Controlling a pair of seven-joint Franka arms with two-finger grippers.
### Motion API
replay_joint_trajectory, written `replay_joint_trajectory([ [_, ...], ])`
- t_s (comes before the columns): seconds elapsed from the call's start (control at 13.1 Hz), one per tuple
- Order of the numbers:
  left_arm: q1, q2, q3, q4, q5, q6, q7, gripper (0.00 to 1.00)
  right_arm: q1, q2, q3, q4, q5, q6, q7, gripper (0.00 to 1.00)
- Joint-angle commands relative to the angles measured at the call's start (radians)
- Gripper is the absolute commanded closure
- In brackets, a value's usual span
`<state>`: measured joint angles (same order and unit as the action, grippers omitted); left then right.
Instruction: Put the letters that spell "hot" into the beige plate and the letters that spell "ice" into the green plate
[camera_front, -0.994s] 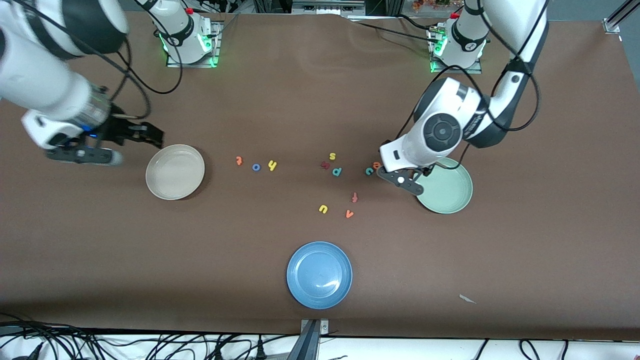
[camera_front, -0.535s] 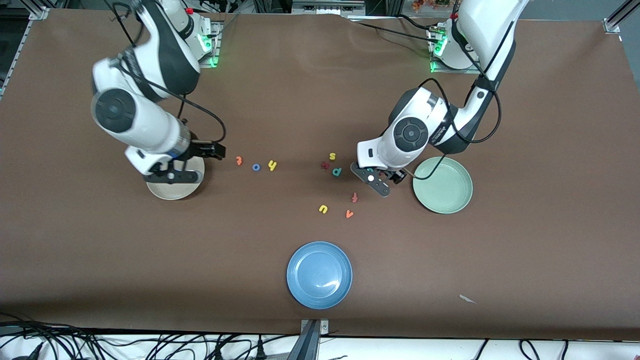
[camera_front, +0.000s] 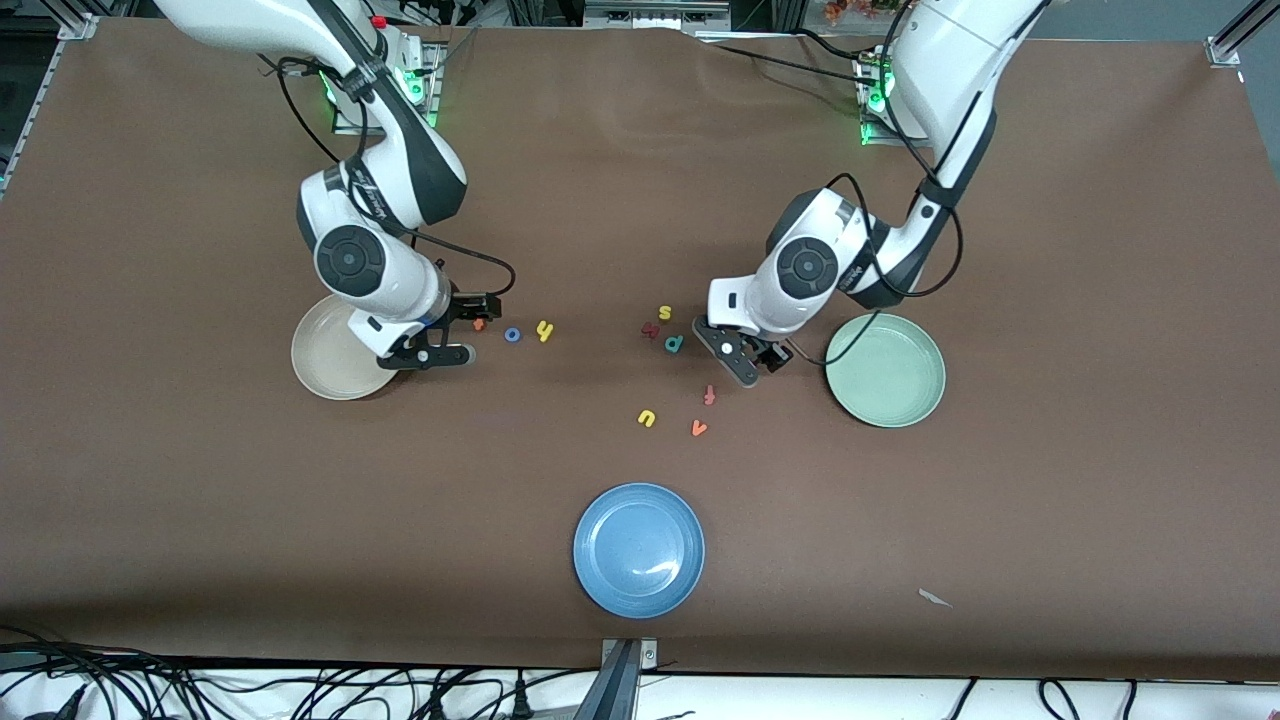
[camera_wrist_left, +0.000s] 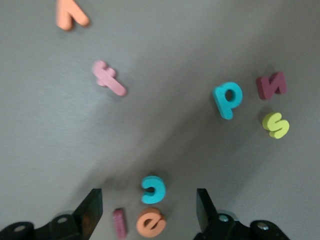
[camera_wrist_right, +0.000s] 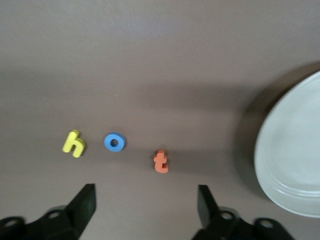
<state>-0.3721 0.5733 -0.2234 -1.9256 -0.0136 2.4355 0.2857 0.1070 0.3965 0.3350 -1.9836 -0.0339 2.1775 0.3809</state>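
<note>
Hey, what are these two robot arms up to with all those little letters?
They are sorting foam letters into plates, and none is in a plate yet. The right gripper, fingers open, hangs over the orange t, beside the blue o and yellow h, next to the beige plate. The left gripper, also open, hangs over the teal c, orange e and maroon i, near the green plate. Other letters lie scattered between.

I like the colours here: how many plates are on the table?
3: the beige plate at the right arm's end, partly under that arm; the green plate at the left arm's end; the blue plate nearest the front camera.
</note>
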Motion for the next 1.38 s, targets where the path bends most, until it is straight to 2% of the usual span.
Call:
replay_joint_trajectory([
  [0.0,-0.011,0.006,0.006,-0.015,0.053,0.028,0.009,0.22,-0.001,0.024,0.001,-0.041,-0.021,0.063,-0.028,0.38],
  [0.08,-0.014,0.007,0.006,-0.022,0.060,0.030,0.007,0.28,-0.001,0.031,0.001,-0.056,-0.024,0.088,-0.028,0.46],
  [0.15,-0.014,0.008,0.006,-0.023,0.060,0.030,0.009,0.28,-0.001,0.042,0.001,-0.067,-0.033,0.111,-0.030,0.50],
  [0.54,-0.019,0.026,0.007,-0.015,0.063,0.046,0.010,0.36,0.000,0.091,0.001,-0.069,-0.064,0.137,-0.043,0.50],
  [0.69,-0.024,0.036,0.006,-0.013,0.107,0.057,0.009,0.57,0.002,0.100,0.001,-0.070,-0.066,0.139,-0.042,0.50],
  [0.76,-0.021,0.034,0.006,-0.015,0.113,0.056,0.007,0.82,0.006,0.105,0.001,-0.073,-0.069,0.142,-0.042,0.52],
  [0.84,-0.021,0.033,0.006,-0.015,0.113,0.056,0.007,0.99,0.014,0.111,0.001,-0.075,-0.070,0.152,-0.042,0.53],
  [1.3,-0.019,-0.024,0.002,0.016,0.096,0.031,-0.035,1.00,0.014,0.130,-0.004,-0.092,-0.106,0.199,-0.042,0.54],
])
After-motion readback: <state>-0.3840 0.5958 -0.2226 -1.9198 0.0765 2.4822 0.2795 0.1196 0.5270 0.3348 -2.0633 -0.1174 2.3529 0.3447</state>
